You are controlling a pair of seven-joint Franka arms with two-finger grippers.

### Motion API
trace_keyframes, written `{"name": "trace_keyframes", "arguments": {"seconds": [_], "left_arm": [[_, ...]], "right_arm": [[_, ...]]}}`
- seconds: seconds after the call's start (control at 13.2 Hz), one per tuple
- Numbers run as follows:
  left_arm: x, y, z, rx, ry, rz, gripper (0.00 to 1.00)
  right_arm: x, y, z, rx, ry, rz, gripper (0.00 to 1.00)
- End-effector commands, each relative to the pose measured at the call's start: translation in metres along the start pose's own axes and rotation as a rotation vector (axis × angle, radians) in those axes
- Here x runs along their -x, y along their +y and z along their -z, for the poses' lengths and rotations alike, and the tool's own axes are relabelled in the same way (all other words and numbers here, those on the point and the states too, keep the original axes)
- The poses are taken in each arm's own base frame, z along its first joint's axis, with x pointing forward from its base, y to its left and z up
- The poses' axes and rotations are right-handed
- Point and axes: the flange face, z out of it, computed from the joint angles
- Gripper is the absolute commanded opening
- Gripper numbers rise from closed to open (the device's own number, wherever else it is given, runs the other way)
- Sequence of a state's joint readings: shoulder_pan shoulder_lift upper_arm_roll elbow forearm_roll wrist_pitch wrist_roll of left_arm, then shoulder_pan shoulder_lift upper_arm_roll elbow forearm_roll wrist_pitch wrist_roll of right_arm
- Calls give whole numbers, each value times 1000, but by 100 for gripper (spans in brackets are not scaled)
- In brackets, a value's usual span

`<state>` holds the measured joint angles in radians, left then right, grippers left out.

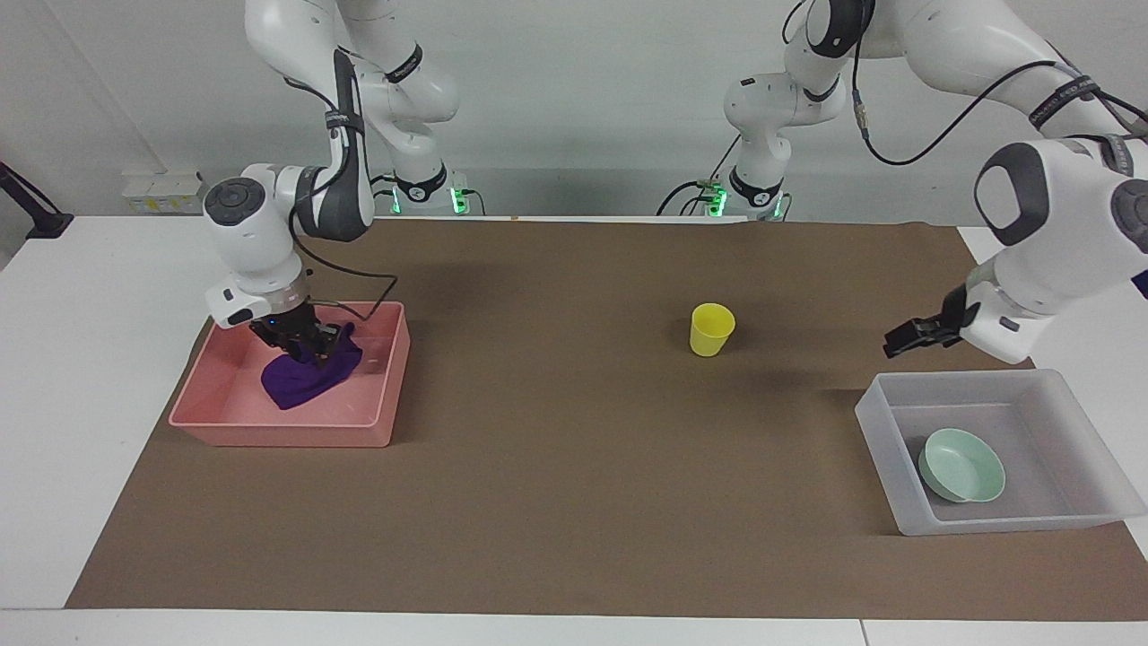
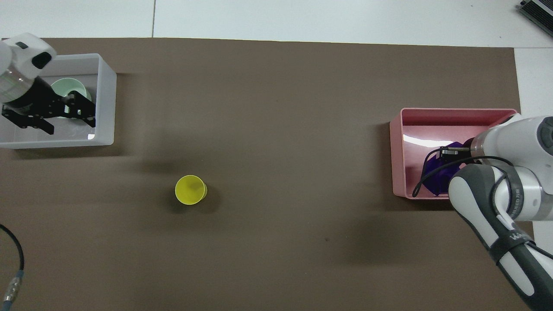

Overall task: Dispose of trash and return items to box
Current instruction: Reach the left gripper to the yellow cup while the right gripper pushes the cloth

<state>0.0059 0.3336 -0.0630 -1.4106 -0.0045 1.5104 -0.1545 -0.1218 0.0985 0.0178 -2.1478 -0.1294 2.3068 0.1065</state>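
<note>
My right pincer (image 1: 314,345) releases the purple cloth (image 1: 300,381) in the pink bin (image 1: 377,422); left pincer (image 1: 900,345) spread above the box (image 1: 874,422), bowl (image 1: 964,467) inside.

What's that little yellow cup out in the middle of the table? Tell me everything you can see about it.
The yellow cup is a small, plain tumbler that looks like plastic, wider at its rim than at its base. It stands upright, mouth up, on the brown mat, and from overhead it looks empty. Nothing touches it: it stands apart from both bins, nearer to the robots than the clear box, and neither gripper is at it.
</note>
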Motion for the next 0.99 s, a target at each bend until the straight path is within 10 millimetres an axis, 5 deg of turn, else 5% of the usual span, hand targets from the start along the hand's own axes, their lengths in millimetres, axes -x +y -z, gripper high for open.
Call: {"name": "trace_keyframes", "arguments": {"seconds": [0.0, 0.15, 0.38, 0.68, 0.76, 0.91], "left_arm": [[53, 56, -22, -10, -23, -56, 100], [84, 82, -55, 69, 65, -85, 100], [127, 113, -132, 68, 165, -159, 100], [140, 125, -186, 56, 171, -190, 100], [139, 128, -190, 56, 169, -193, 90], [131, 130, -202, 55, 159, -187, 17]], "right_arm": [[-4, -6, 22, -12, 36, -8, 100], [-10, -25, 53, -14, 62, -13, 100], [-12, -66, 90, -22, 79, -89, 100], [-12, -79, 154, -20, 76, -134, 100], [-11, -77, 174, -22, 69, -137, 100], [-6, -70, 210, -64, 49, -145, 100]]}}
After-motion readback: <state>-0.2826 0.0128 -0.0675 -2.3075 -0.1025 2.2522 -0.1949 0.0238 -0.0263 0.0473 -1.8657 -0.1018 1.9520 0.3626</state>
